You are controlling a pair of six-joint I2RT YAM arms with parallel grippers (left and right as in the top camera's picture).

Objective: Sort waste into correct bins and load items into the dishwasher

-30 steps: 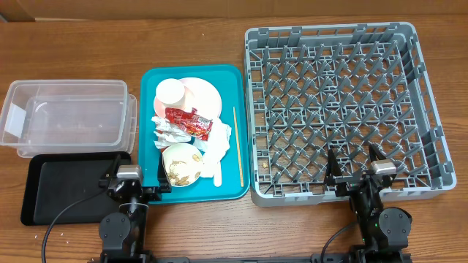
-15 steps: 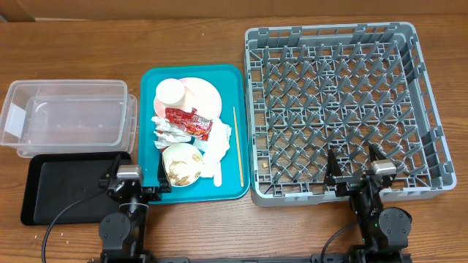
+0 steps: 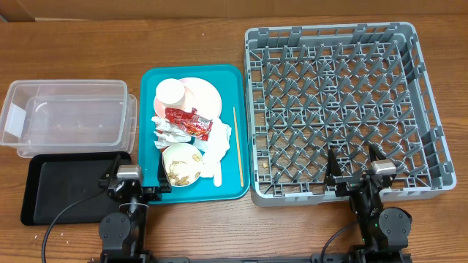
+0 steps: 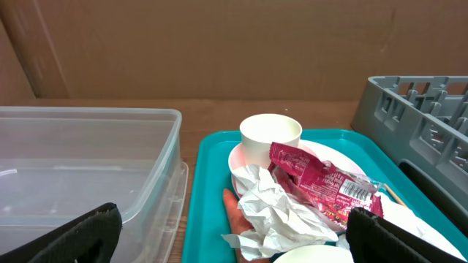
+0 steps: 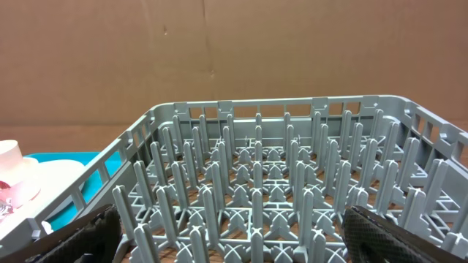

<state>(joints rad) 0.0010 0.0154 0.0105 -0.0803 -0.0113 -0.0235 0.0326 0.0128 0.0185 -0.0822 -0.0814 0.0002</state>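
Observation:
On the teal tray [image 3: 150,84] lie a pink plate [image 3: 205,93], a white cup [image 3: 170,92], a red wrapper [image 3: 188,122], crumpled napkins [image 3: 167,134], a patterned bowl [image 3: 182,164], a white fork [image 3: 219,164] and a chopstick [image 3: 238,146]. The left wrist view shows the cup [image 4: 270,137], the wrapper [image 4: 322,184], the napkins [image 4: 278,215] and the pink plate. The clear tub [image 3: 69,117] and black tray [image 3: 66,186] sit left. The grey rack [image 3: 336,109] sits right. My left gripper [image 3: 137,179] is open at the tray's near edge. My right gripper [image 3: 353,166] is open over the rack's near edge.
The wooden table edge runs along the front, by both arm bases. A brown cardboard wall [image 4: 219,51] stands behind the table. The rack's upright pegs [image 5: 256,183] fill the right wrist view.

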